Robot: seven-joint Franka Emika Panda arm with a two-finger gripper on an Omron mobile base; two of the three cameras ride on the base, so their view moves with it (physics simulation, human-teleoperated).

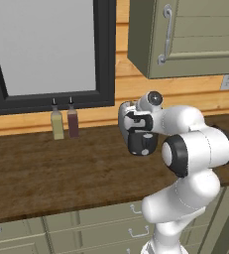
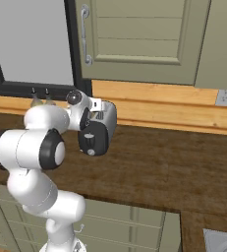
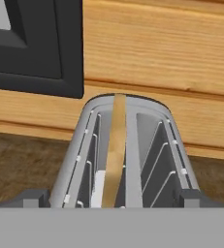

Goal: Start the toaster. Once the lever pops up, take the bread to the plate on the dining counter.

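In the left base view we see the toaster (image 1: 140, 134) on the dark worktop (image 1: 46, 173), right of two bottles (image 1: 65, 121), our arm folded with its hand over the toaster's near end. From the right base view its black end face (image 2: 94, 139) looks at us, the lever too small to read, so we judge the start not yet made. Hand view: the bread (image 3: 114, 150) stands edge-on in the slots, and our gripper (image 3: 111, 202) hangs just above, jaws wide apart, holding nothing.
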